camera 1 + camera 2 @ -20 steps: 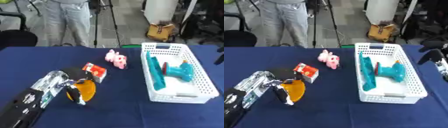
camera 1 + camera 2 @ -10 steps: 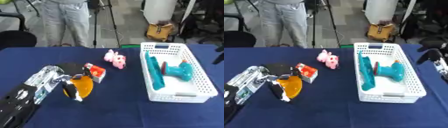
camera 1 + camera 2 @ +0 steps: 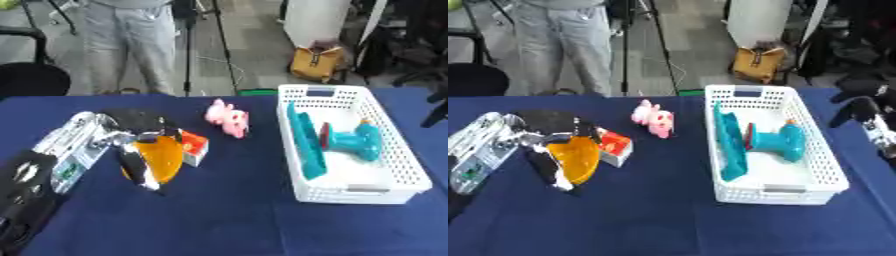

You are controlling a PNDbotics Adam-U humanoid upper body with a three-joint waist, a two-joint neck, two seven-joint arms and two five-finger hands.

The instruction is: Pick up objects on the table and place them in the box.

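Left hand: my left hand [image 3: 131, 142] is at the orange rounded plastic object [image 3: 156, 159], fingers bent around its near and upper side; I judge they hold it, but the contact is partly hidden.
Right hand: my right hand [image 3: 866, 112] shows only at the right edge of both eye views; I cannot tell how its fingers stand.
Orange object: raised off the dark blue tablecloth [image 3: 219, 210], left of centre, partly in front of the small red and white carton [image 3: 193, 146].
Box: the white perforated plastic basket [image 3: 404, 172] stands well apart to the right and holds a teal toy drill [image 3: 354, 142] and a teal flat piece [image 3: 302, 142].
Also waiting: a pink soft toy pig [image 3: 227, 117] between carton and basket.
How I would do it: raise the orange object further straight up, so the carton is not dragged, carry it high over the pig and the basket rim, and let go above the free near part.
Risk: the rounded shell may slip out.
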